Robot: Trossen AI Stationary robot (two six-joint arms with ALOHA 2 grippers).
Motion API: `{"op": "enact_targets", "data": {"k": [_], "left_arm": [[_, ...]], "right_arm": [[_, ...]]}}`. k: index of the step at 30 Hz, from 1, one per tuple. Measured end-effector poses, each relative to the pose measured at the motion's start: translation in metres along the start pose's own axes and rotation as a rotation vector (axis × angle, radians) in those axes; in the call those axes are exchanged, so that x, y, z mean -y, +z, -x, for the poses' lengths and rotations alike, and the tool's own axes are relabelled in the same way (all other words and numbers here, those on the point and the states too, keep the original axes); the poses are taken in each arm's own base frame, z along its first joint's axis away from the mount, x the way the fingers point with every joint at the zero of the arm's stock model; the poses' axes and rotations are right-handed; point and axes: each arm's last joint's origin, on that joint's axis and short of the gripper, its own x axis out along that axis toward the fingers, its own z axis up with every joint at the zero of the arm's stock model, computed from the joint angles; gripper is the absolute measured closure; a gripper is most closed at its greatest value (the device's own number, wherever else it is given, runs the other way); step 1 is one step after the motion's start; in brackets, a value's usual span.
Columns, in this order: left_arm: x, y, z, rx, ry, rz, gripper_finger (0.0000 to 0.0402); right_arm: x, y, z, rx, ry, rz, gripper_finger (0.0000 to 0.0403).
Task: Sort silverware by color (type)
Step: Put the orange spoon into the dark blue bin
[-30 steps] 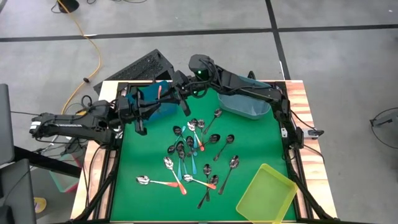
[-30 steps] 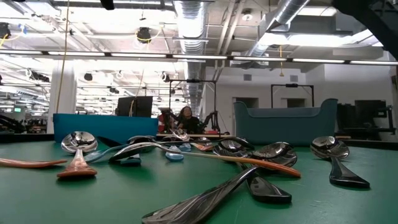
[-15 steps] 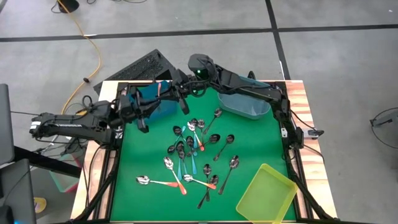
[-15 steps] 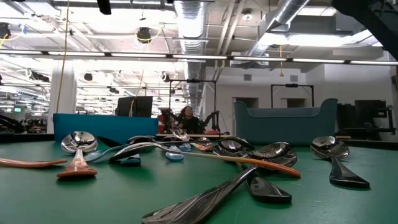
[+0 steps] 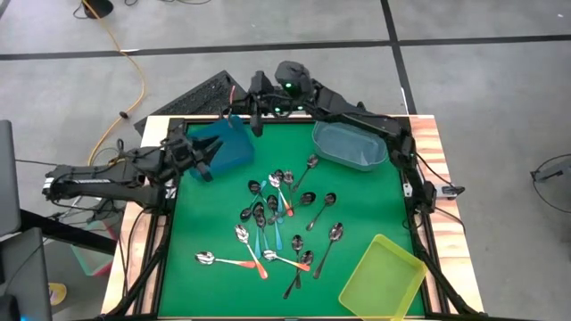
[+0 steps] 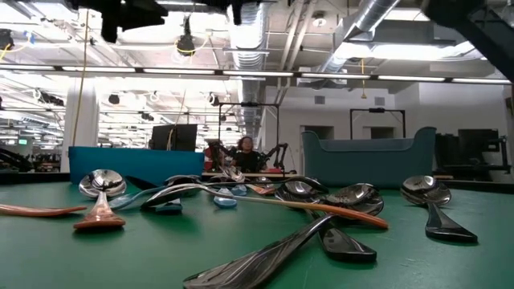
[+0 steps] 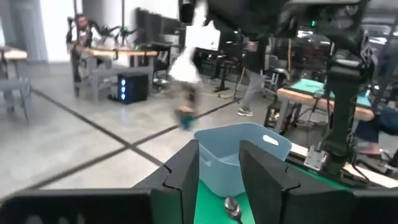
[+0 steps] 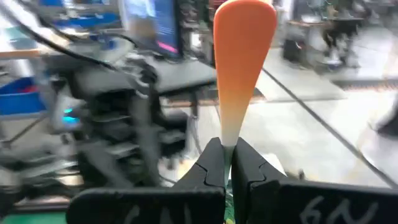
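The right gripper [image 8: 227,163] is seen raised over the table's far edge, just beyond the dark blue bin [image 5: 220,148], and its fingers [image 8: 210,163] are pressed together on an orange-handled spoon [image 8: 241,56], whose handle is held upright above them, as the right wrist view shows. In the high view that same gripper [image 5: 256,114] is found well apart from the spoon pile, with the orange handle showing just beside it. The left gripper [image 5: 202,163] is placed at the near side of the dark blue bin, close to its wall; its fingers [image 7: 184,179] are parted with a clear gap between them, and nothing is gripped there. Past those fingers, in the left wrist view, a light blue bin [image 7: 239,163] and the bowl of one spoon [image 7: 232,208] on the green mat [image 7: 211,211] are made out. The remaining silverware [image 5: 279,218] is left scattered on the mat [image 5: 357,201], nearer the middle of the table than either gripper, with orange, light blue and dark handles mixed and some spoons crossing. The light blue bin [image 5: 349,145] is set off to the side of the right gripper, and a yellow-green bin [image 5: 383,278] is set at the corner farthest from both grippers. A person [image 6: 242,152] is glimpsed in the room behind.
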Motion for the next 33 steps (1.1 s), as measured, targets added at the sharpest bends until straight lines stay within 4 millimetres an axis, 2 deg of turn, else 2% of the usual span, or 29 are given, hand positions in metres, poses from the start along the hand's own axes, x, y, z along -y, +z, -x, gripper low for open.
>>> {"op": "enact_targets", "data": {"k": [3, 8, 15, 25, 33], "left_arm": [[-0.003, 0.001, 0.005, -0.004, 0.0, 0.039, 0.0302], [-0.009, 0.007, 0.016, 0.035, -0.008, 0.088, 0.0302], [-0.016, 0.013, 0.025, 0.085, 0.003, 0.118, 0.0301], [-0.016, 0.013, 0.026, 0.089, 0.01, 0.12, 0.0301], [-0.017, 0.012, 0.026, 0.078, 0.017, 0.112, 0.0301]], "right_arm": [[0.015, -0.03, -0.019, -0.073, -0.02, -0.05, 0.0392], [0.025, -0.079, -0.049, -0.155, -0.027, -0.125, 0.0392], [0.043, -0.136, -0.076, -0.24, -0.087, -0.192, 0.0392], [0.054, -0.167, -0.084, -0.319, -0.187, -0.144, 0.0393], [0.048, -0.188, -0.09, -0.4, -0.194, -0.144, 0.039]]}}
